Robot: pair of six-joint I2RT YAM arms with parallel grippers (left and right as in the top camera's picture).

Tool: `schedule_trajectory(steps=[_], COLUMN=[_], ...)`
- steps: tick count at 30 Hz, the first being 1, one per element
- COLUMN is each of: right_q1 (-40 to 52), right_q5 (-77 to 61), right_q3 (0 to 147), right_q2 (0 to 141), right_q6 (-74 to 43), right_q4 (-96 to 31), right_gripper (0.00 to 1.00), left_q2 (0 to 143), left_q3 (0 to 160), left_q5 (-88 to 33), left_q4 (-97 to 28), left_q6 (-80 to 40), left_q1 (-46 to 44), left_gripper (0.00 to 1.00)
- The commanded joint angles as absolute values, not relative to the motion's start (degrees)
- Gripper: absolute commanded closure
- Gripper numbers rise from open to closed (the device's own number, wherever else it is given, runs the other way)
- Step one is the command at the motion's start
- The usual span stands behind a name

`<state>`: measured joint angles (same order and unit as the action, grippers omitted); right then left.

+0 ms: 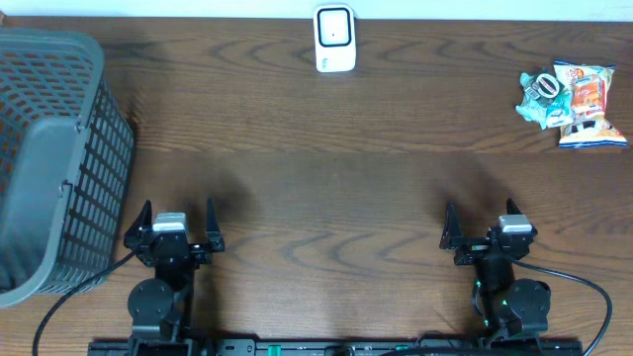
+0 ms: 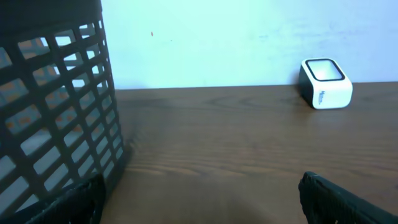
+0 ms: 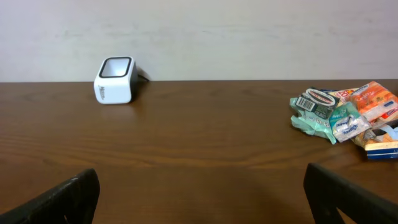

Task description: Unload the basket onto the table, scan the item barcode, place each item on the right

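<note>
We see the left gripper (image 1: pixel 178 220) beside the basket (image 1: pixel 54 148) and the right gripper (image 1: pixel 482 220), both spread and empty; the snack packets (image 1: pixel 574 102) lie at the far right of the surface (image 1: pixel 326 178) (the right arm's side), well apart from the scanner (image 1: pixel 334 40), whose window faces up for barcodes.

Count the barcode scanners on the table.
1. The white scanner stands at the far edge, mid-table, apart from the basket and the snack packets. The basket's inside is partly hidden, so another could lie there.
</note>
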<state>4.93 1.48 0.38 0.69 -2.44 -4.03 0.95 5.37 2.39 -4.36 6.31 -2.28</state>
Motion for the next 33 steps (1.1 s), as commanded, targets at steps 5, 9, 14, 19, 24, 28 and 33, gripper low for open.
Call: schedule_trajectory(steps=[5,9,14,19,24,28,33], right_q1=[4.4,4.4,4.4,4.4,4.4,4.4,4.4], right_q5=[1.3,1.3,1.3,1.3,1.3,1.3,1.3], right_q3=[0.3,0.3,0.3,0.3,0.3,0.3,0.3], right_q2=[0.3,0.3,0.3,0.3,0.3,0.3,0.3], right_q6=[-3.1,-3.1,-3.1,-3.1,-3.1,-3.1,-3.1], right_q4=[-4.3,-4.3,-4.3,-4.3,-4.3,-4.3,-4.3], right_gripper=[0.01,0.01,0.01,0.01,0.01,0.01,0.01], left_q2=[0.1,0.1,0.1,0.1,0.1,0.1,0.1], left_q3=[3.4,1.8,0.2,0.2,0.2,0.2,0.2], left_q5=[-2.7,-4.1,-7.6,-8.4,-8.4,-8.6,-8.6], left_q4=[0.8,3.9,3.1,1.5,-3.4,-3.4,-3.4], left_q6=[7.3,7.3,7.3,6.9,2.1,1.3,-4.3], left_q1=[1.4,1.8,1.8,1.8,1.8,1.8,1.8], left_gripper=[0.02,0.02,0.02,0.02,0.03,0.02,0.02])
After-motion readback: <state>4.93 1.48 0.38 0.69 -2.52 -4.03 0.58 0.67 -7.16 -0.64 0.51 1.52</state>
